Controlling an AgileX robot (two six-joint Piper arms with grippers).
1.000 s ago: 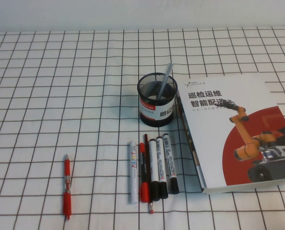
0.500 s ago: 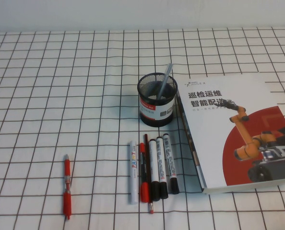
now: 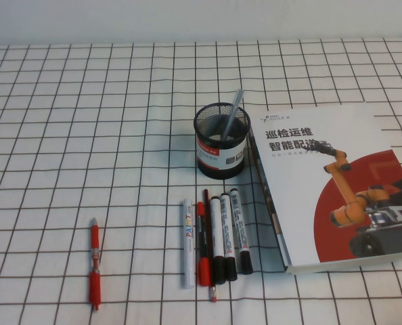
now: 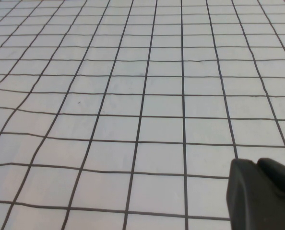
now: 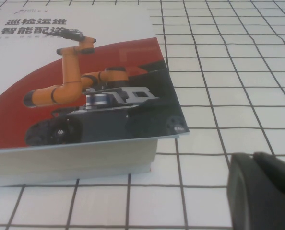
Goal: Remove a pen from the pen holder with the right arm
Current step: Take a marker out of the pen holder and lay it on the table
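Grey pen point(image 3: 233, 110) beyond left claw point(image 4: 261, 194), right claw point(image 5: 261, 191)

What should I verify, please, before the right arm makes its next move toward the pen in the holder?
1. Target: one grey pen leans in the pen holder, its top above the rim: ok.
2. Holder upright: ok.
3. Working arm: the right gripper is shut, low beside the book corner and away from the holder: not ok; it probably needs opening first.
4. Gap between the holder and the book: cannot tell.
5. Other arm: the left gripper hovers over bare cloth, out of the way: ok.
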